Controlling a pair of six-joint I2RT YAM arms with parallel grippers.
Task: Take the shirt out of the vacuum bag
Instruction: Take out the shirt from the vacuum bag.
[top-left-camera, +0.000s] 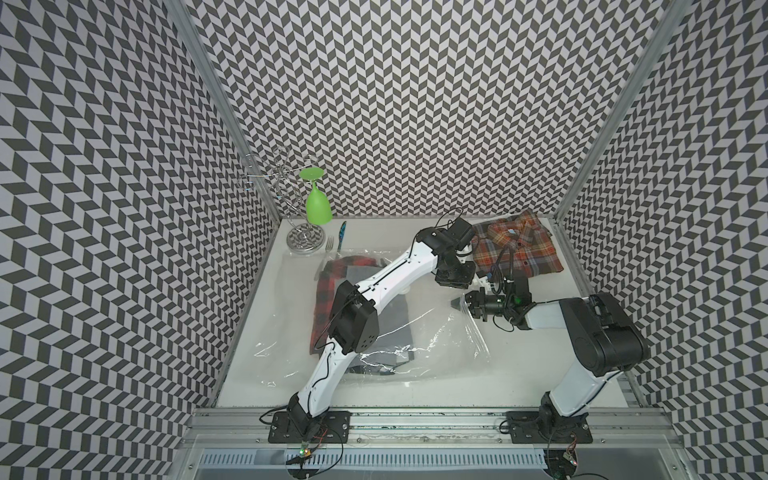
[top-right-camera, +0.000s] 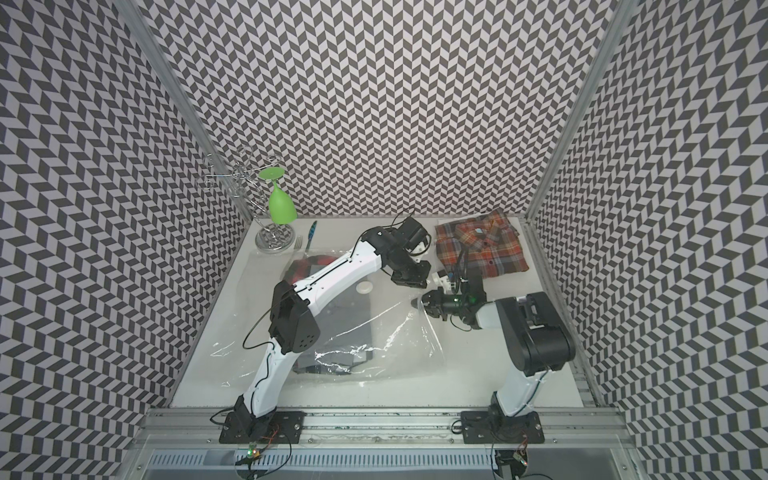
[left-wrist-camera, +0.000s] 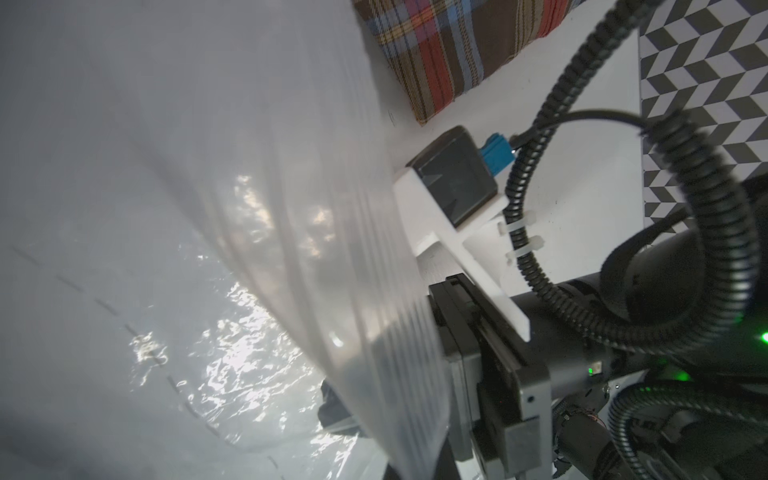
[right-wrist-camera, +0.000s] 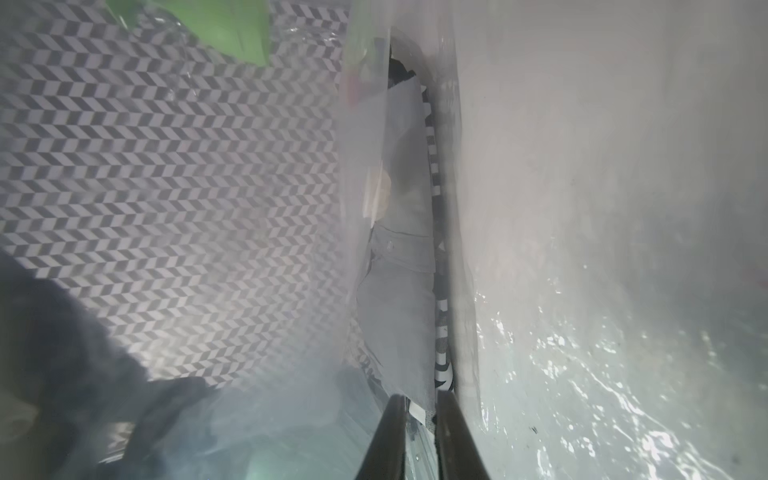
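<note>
White worktop (top-left-camera: 519, 386), chevron walls (top-left-camera: 415, 124) | vacuum bag (top-left-camera: 436, 345) lies mid-worktop, shirts (top-left-camera: 328, 291) inside | left gripper (top-left-camera: 455, 282) clamped on its raised zip edge | right gripper (right-wrist-camera: 419, 440) at the mouth, narrow gap, cannot tell if pinching

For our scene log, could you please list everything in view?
vacuum bag: 1, clear, mid-table
valve cap: 1, white, on bag
red plaid shirt: 1, red-black, inside bag
grey shirt: 1, grey, inside bag
orange plaid shirt: 1, orange, far right
glass rack: 1, chrome, far left
goblet: 1, green, inverted on rack
fork: 1, silver, beside rack
slim blue item: 1, blue, beside fork
table: 1, white
left gripper: 1, black, shut on vacuum bag's edge
right gripper: 1, black, at bag mouth
</note>
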